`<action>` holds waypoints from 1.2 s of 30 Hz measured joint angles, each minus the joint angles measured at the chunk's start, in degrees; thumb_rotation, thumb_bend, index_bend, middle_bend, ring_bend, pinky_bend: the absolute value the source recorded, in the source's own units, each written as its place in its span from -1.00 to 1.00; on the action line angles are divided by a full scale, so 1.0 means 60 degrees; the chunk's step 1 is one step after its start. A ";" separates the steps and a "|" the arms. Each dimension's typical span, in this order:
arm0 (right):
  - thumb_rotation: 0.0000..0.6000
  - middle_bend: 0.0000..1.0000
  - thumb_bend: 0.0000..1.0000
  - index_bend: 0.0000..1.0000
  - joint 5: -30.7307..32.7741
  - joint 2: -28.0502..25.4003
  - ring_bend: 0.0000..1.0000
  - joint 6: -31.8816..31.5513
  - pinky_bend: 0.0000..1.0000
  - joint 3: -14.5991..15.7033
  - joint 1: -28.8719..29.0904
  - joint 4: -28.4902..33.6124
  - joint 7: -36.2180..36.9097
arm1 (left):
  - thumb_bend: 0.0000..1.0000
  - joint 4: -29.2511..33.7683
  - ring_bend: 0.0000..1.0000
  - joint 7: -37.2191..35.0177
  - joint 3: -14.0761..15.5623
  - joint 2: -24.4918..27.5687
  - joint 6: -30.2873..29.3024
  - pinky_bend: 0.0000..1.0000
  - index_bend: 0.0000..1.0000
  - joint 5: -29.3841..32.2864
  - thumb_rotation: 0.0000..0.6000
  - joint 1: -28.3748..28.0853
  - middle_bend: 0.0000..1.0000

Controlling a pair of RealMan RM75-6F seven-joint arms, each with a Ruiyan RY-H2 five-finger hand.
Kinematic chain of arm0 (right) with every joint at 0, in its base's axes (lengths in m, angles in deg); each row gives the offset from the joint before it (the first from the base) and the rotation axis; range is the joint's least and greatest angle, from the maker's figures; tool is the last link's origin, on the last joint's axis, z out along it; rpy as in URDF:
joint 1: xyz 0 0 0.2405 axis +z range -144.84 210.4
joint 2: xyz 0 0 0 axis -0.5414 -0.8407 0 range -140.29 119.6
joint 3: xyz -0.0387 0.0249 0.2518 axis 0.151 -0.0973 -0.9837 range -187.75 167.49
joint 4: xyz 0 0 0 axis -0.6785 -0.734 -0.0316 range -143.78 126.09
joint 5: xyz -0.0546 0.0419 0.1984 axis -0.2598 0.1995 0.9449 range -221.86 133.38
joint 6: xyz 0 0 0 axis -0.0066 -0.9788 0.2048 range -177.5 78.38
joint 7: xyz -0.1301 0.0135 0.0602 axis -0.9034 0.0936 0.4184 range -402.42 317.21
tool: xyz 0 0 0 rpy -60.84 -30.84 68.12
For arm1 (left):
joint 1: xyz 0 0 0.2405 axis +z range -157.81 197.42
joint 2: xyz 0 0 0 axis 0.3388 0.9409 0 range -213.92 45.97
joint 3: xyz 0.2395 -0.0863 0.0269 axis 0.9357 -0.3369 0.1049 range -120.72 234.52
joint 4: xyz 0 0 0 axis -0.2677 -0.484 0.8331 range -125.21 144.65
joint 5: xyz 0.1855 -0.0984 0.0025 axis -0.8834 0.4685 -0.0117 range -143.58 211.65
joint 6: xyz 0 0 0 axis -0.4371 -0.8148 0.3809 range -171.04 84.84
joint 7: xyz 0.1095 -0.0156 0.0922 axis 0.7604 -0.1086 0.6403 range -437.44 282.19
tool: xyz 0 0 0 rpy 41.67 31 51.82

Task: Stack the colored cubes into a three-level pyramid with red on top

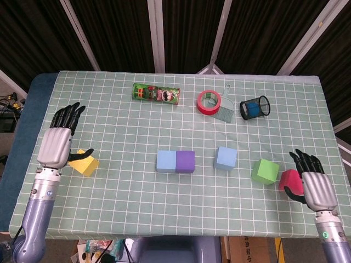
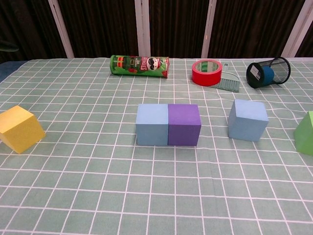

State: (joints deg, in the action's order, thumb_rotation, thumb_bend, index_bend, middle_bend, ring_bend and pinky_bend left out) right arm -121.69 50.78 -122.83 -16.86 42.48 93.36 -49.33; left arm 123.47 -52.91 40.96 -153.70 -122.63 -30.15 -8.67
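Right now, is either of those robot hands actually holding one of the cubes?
No. The left hand hovers open over the yellow cube; the right hand is open beside the red cube.

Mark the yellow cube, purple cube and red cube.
yellow cube [image 2: 18, 128]: chest view, on its front face.
purple cube [image 2: 184, 122]: chest view, on its front face.
red cube [image 1: 287, 178]: head view, on the visible top left of it; the right hand covers the rest.
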 measured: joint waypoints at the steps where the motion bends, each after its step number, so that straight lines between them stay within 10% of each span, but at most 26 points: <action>1: 1.00 -1.00 -0.40 -1.00 0.0152 0.0028 -1.00 0.0255 -1.00 -0.0062 0.0197 0.0119 -0.0241 | -0.80 -0.0022 -1.00 0.0000 -0.0021 0.0023 -0.0002 -1.00 -1.00 0.0023 1.00 -0.0003 -1.00; 13: 1.00 -1.00 -0.40 -1.00 0.2101 0.0878 -1.00 0.2681 -1.00 -0.0729 0.2393 0.0428 -0.1577 | -0.80 -0.0336 -1.00 -0.0364 -0.0150 0.0179 0.0317 -1.00 -1.00 0.0457 1.00 -0.0061 -1.00; 36: 1.00 -1.00 -0.40 -1.00 0.5181 0.3171 -1.00 0.3027 -1.00 -0.1063 0.4403 -0.1005 -0.3193 | -0.80 -0.0613 -1.00 -0.0833 -0.0330 0.0291 0.0446 -1.00 -1.00 0.0814 1.00 -0.0119 -1.00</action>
State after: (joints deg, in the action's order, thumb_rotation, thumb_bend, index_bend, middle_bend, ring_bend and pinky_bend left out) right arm -90.60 69.80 -104.67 -23.23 68.90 87.34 -68.49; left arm 119.79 -57.91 38.98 -151.95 -119.96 -25.27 -9.39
